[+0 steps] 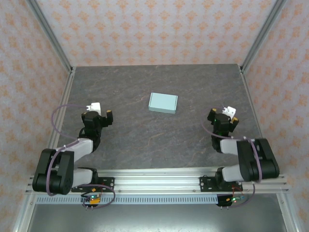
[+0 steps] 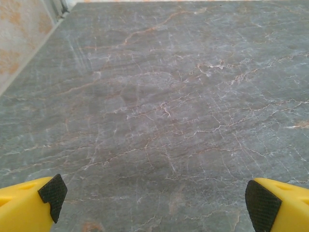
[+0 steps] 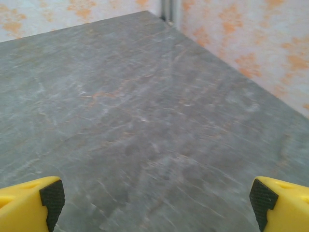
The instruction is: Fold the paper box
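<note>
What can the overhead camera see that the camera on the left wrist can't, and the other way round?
Overhead: the mint-green paper box, lying alone mid-table, and the right gripper, open. Left wrist: a close look at its yellow fingers with black pads, and fine veins in the stone-look surface. Shared: the grey table, patterned wall, and the left gripper, open.

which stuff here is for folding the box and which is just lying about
For the job: paper box, left gripper, right gripper, both open.
Just there: table, patterned walls, frame post.
</note>
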### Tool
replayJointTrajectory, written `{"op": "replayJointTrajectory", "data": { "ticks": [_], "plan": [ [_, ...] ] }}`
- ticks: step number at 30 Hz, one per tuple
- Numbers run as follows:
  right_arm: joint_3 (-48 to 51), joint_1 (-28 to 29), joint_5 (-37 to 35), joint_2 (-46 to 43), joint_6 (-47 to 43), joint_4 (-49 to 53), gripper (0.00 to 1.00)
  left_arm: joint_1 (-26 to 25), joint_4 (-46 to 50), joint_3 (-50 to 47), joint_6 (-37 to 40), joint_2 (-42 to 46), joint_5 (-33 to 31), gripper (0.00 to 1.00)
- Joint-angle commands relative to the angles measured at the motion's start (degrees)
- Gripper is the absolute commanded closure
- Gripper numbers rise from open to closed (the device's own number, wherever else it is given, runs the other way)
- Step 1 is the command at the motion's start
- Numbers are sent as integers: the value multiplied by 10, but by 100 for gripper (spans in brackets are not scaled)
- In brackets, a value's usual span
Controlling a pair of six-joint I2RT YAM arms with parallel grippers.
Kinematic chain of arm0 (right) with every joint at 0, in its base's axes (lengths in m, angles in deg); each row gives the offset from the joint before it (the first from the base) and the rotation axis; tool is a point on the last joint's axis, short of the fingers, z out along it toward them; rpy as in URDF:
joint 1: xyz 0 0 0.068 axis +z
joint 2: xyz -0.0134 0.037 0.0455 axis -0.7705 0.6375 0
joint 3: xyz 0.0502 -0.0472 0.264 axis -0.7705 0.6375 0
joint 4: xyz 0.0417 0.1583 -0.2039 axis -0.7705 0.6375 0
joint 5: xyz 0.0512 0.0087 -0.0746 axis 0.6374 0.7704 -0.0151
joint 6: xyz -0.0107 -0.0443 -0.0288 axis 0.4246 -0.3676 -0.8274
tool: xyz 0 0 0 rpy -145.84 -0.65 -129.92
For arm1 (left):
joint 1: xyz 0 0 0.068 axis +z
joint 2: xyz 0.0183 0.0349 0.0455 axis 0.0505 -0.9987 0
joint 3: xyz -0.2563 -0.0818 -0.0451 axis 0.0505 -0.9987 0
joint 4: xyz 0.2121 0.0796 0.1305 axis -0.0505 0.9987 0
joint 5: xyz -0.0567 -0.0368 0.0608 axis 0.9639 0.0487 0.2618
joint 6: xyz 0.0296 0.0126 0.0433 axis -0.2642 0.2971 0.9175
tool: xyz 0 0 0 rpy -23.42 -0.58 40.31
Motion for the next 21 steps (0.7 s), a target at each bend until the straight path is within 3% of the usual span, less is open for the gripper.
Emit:
{"op": "replayJointTrajectory", "data": {
  "ticks": [1,2,4,5,21],
  "plan": [
    [-24,-3,63,49,-35,-76,1,21,-130,9,-12,-57,54,0],
    [-43,-3,66,40,-32,-21,1,22,-143,12,-12,-84,59,0],
    [-56,-6,51,53,-26,-13,1,23,-169,29,-10,-132,61,0],
    [-64,-6,49,50,-23,9,1,17,-100,49,-6,-116,54,0],
    [-66,-11,27,48,-9,15,0,-5,-98,56,8,-124,17,0]
  ]
}}
